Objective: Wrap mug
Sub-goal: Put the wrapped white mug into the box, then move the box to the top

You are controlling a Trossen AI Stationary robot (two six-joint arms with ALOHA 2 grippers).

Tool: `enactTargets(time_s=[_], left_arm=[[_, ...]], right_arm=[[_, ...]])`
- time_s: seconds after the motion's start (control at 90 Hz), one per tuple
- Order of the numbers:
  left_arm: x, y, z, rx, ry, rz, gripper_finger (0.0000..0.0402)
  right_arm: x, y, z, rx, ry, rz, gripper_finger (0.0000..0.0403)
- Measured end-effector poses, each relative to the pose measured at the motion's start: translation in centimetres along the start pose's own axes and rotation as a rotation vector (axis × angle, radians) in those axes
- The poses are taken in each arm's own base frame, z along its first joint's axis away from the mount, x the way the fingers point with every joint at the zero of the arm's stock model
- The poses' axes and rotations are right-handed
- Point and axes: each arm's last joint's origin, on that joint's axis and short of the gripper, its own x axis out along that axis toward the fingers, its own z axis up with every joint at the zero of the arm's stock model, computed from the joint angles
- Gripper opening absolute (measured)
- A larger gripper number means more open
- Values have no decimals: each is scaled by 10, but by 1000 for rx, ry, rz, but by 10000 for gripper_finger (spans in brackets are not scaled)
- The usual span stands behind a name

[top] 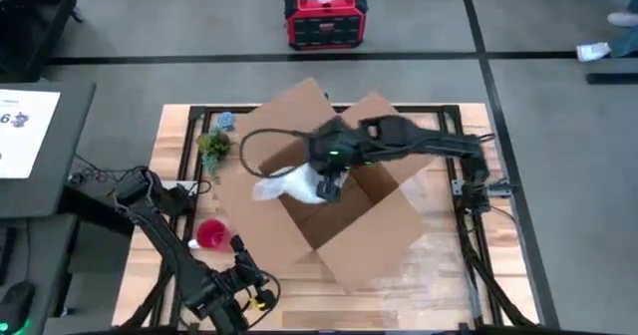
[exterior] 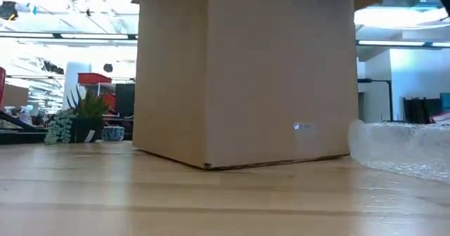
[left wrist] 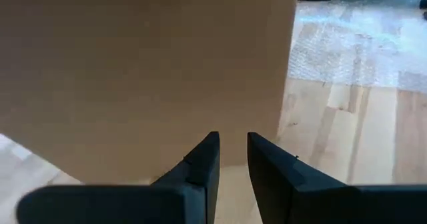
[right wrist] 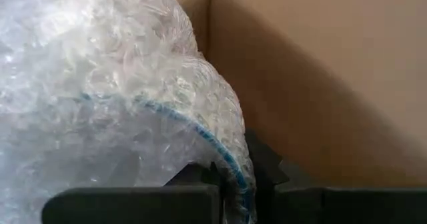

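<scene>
An open cardboard box [top: 344, 190] stands turned corner-on in the middle of the wooden table [top: 439, 265], its flaps spread wide. From table height its plain brown walls fill the low view and hide everything inside. A small potted plant [top: 213, 146] and a bluish object [top: 225, 121] sit near the table's far left corner, a red round object [top: 211, 234] lies near the left edge, and a clear sheet of bubble wrap [exterior: 404, 148] is spread on the right side of the table.

The right gripper [right wrist: 233, 184] reaches down into the box from the right, its fingers pinched on the bubble-wrapped mug [top: 294, 185], a crinkled, white, bulging bundle resting over the box's left inner corner; a blue rim line shows through the bubbles. The left gripper [left wrist: 232, 159] waits low at the near left of the table, its smooth dark fingers slightly parted with nothing between them, facing the box's flat outer wall.

A red and black case [top: 326, 18] sits on the floor beyond the table.
</scene>
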Motion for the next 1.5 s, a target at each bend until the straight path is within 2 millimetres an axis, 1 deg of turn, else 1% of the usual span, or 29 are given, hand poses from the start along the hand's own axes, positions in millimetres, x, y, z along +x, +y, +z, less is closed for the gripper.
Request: enactTargets(time_s=[0.056,0.178,0.278,0.378,0.478,0.622,0.667,0.733,0.811,0.889,0.922,0.978,1.033,1.156,1.233,1.278,1.389,1.456,1.5], left_arm=[[1,-2,1,29,-4,-9,56],[1,-7,3,85,-17,-36,56],[1,-9,4,128,-25,-47,56],[1,-9,4,134,-26,-49,56],[1,-9,4,130,-26,-49,56],[1,-9,4,125,-26,-50,56],[1,-9,4,125,-26,-50,56],[1,-9,4,125,-26,-50,56],[1,-9,4,123,-26,-50,56],[1,-9,4,122,-26,-50,56],[1,-9,4,121,-26,-50,56],[1,-9,4,115,-26,-50,56],[1,-9,4,104,-25,-50,56],[1,-9,4,77,-24,-49,56],[1,-9,4,58,-24,-49,56],[1,-8,5,52,-26,-43,56],[5,-6,1,39,-76,-5,56],[10,-3,-3,19,-119,32,56],[15,0,-7,6,-132,56,56]], right_arm=[[24,-8,-1,24,61,-1,13],[71,-27,-10,71,207,42,13],[102,-38,-17,90,284,29,13],[128,-40,-22,84,317,18,22],[144,-38,-25,69,327,27,40],[147,-35,-23,37,295,38,87],[144,-34,-19,30,261,41,106],[133,-34,-13,24,217,44,140],[111,-37,-4,27,141,47,180],[83,-37,3,21,79,50,211],[67,-37,5,13,48,53,221],[45,-34,8,-3,6,56,230],[18,-28,10,-33,-44,68,234],[-48,-4,4,-151,-144,117,232],[-86,16,-8,-249,-169,162,229],[-104,28,-16,-306,-172,192,228],[-139,60,-40,-427,-144,277,226],[-152,79,-53,-476,-127,303,225],[-156,90,-59,-500,-115,299,223]])
